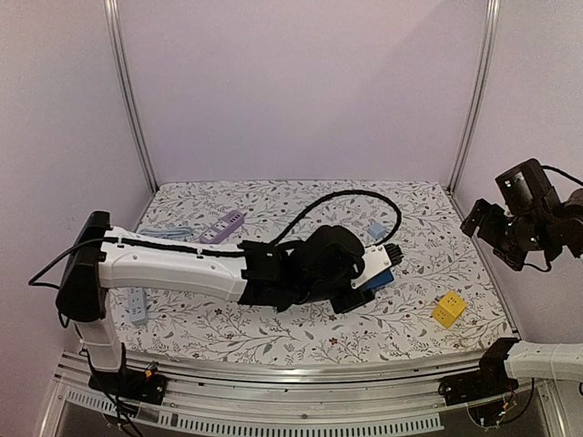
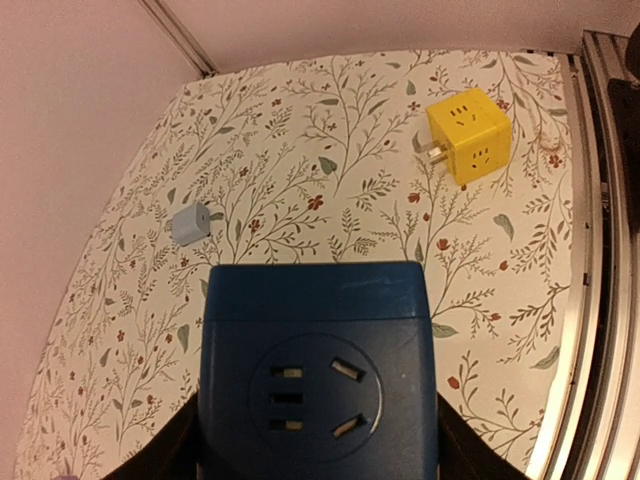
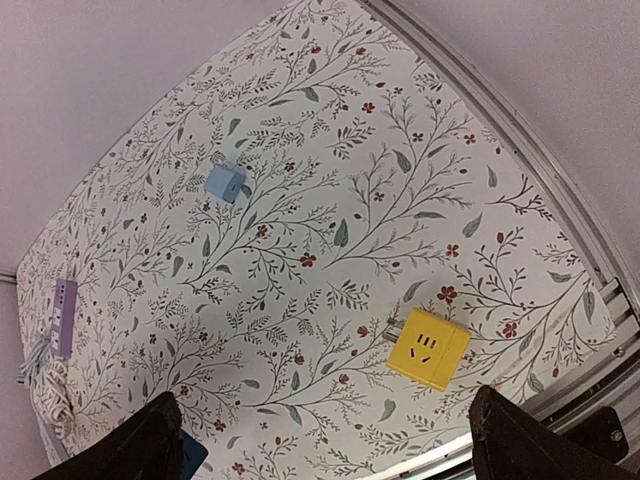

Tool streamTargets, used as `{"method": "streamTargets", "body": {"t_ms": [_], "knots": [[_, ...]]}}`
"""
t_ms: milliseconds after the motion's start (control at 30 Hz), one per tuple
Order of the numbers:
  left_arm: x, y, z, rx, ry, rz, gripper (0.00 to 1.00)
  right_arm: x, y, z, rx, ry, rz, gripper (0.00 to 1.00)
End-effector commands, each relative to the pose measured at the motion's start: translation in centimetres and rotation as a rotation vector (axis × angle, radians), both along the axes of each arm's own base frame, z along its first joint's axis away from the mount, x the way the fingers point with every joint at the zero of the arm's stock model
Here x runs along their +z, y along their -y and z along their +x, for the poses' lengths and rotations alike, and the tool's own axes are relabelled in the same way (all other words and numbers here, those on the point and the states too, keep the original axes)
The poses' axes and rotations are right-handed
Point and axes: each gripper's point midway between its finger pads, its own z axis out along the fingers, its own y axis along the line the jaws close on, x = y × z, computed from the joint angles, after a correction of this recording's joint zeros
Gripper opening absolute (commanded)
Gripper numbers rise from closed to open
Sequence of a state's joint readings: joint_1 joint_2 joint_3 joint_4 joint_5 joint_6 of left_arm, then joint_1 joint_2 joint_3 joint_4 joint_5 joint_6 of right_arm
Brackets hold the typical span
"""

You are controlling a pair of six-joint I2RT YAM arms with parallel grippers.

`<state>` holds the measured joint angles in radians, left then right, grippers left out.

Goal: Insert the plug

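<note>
The left fingers [image 2: 160, 455] grip the blue socket cube [image 2: 315, 370] by its sides, right of the worktop's [image 1: 273, 209] centre. The yellow plug cube [image 1: 447, 309] lies apart at its 4 o'clock, prongs showing. The right fingers [image 3: 520, 440] are spread wide and empty, raised at 3 o'clock.

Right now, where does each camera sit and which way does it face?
Top external: above and behind the robot, looking down on the floral table; left gripper mid-table, right gripper raised at right.
Left wrist: low, facing the blue socket block between its fingers.
Right wrist: high, looking down; its fingers in the bottom corners.
Shared: all three show the yellow cube; both wrist views the light-blue adapter.
</note>
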<state>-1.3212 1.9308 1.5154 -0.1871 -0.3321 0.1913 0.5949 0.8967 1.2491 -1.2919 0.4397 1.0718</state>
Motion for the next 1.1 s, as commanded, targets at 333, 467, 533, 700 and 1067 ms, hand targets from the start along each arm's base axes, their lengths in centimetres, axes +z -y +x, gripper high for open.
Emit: {"method": "streamTargets", "body": {"t_ms": [333,467,533,700,1067], "knots": [[3.6,-10.1,5.5,0.177,0.012,-0.079,0.00,0.2,-8.9,6.5,0.206,0.033,0.149,0.99],[4.9,-11.6,5.3,0.175,-0.013,-0.157,0.00,-0.4,-13.6,7.2,0.395,-0.011,0.233,0.99],[5.4,-11.9,4.7,0.139,-0.033,-0.182,0.00,-0.6,-16.1,7.1,0.504,-0.025,0.298,0.99],[7.6,-12.0,2.3,-0.001,-0.137,-0.281,0.00,-0.1,-20.3,7.0,0.661,-0.023,0.413,0.99],[10.0,-11.3,0.8,-0.187,-0.245,-0.366,0.00,2.2,-27.5,4.1,0.934,-0.078,0.638,0.99]]}}
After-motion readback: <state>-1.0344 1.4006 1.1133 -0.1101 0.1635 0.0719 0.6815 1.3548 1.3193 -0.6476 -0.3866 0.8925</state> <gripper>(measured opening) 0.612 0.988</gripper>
